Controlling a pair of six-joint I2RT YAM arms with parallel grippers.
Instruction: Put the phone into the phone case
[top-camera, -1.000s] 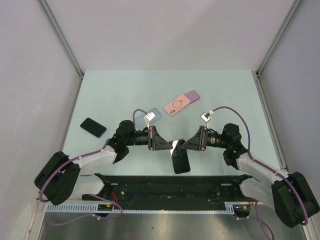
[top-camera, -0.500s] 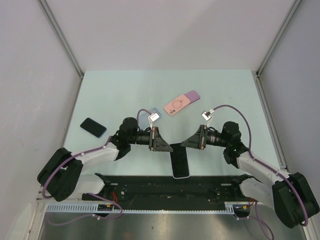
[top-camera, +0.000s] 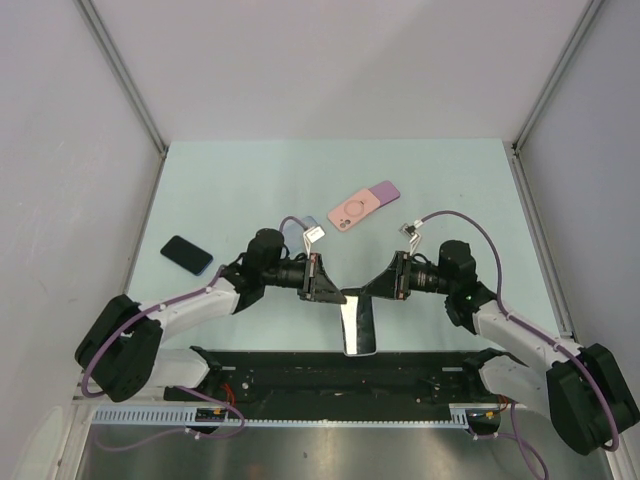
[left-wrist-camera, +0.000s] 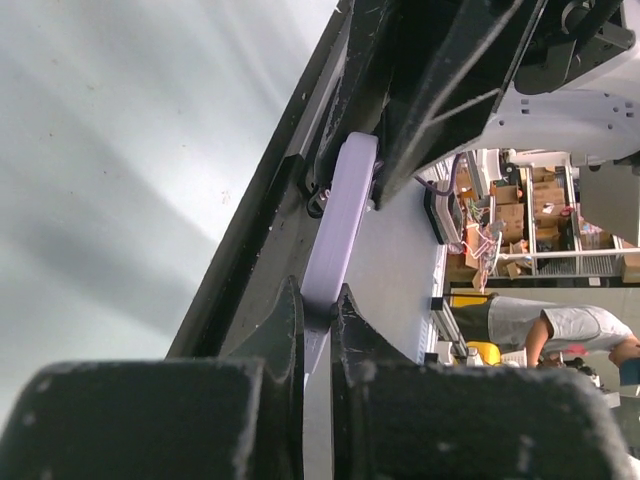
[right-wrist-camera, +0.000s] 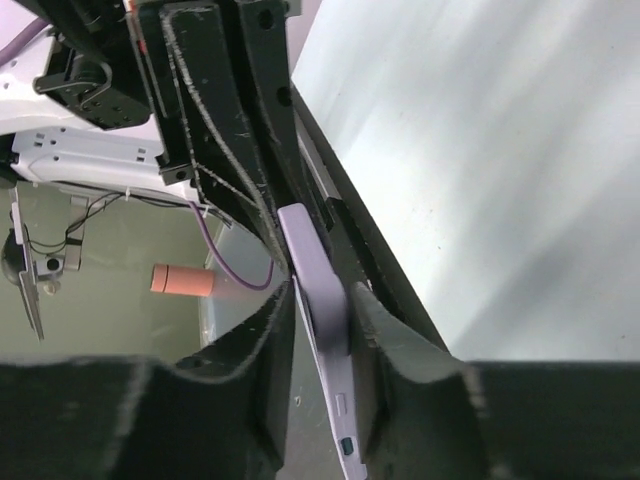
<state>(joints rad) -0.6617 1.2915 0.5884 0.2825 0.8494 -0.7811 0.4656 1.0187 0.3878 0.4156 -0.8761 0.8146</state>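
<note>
Near the front edge of the pale table (top-camera: 250, 180), the phone (top-camera: 359, 322) is pinched by the left gripper (top-camera: 336, 292) while the right gripper (top-camera: 370, 290) straddles it, grip unclear; it looks stiff, slick and breakable, best held by its side edges.

Pale green table (top-camera: 250, 170) (evenly lit) between white walls (top-camera: 330, 60).

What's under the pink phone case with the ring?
A flat lilac piece sticks out from under the pink phone case at its far right end; how far it runs beneath is covered.
</note>
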